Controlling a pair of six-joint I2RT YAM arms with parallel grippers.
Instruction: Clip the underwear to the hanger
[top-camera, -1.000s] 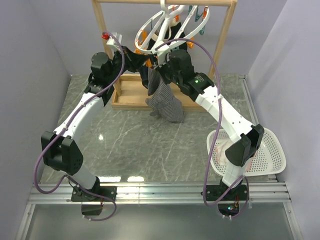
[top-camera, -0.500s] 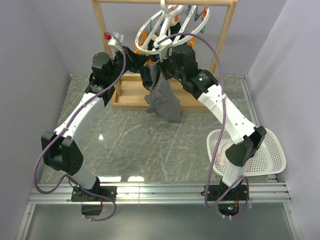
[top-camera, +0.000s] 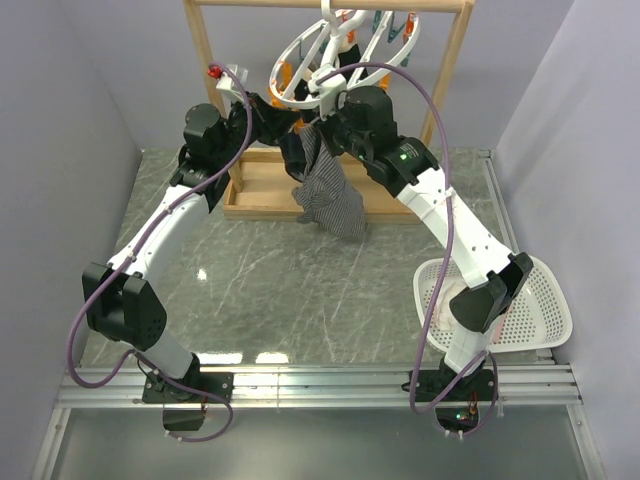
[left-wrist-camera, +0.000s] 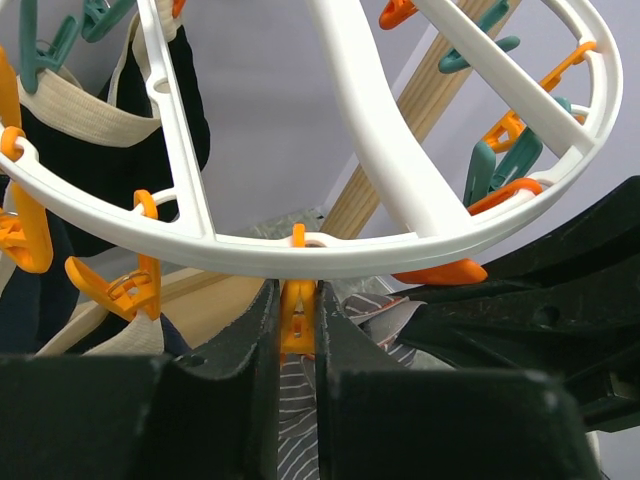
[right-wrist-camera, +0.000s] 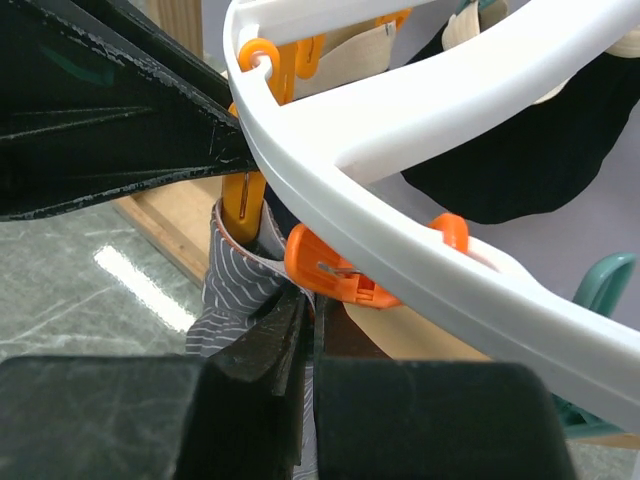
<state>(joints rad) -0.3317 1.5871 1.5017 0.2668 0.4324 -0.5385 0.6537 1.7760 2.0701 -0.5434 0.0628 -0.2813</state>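
left gripper (left-wrist-camera: 298, 300) is pinching an orange clothespin (left-wrist-camera: 297, 332) at the 6 o'clock rim of the hanger (left-wrist-camera: 250, 255), right gripper (right-wrist-camera: 308, 330) pressed together on the underwear (right-wrist-camera: 222, 292) waistband just to that pin's 3 o'clock. the underwear hangs bunched under the hanger, at the 12 o'clock end of the table (top-camera: 250, 290). my call: seat the hem fully between the pin's tips before easing the squeeze, and have right hold tension till the pin visibly bites.

Left arm (top-camera: 160, 228), right arm (top-camera: 455, 225): white links, black joints, purple cable (top-camera: 95, 300) looped along each. Matte black fingers (left-wrist-camera: 240, 350); green LED (top-camera: 405, 153) behind right ones.
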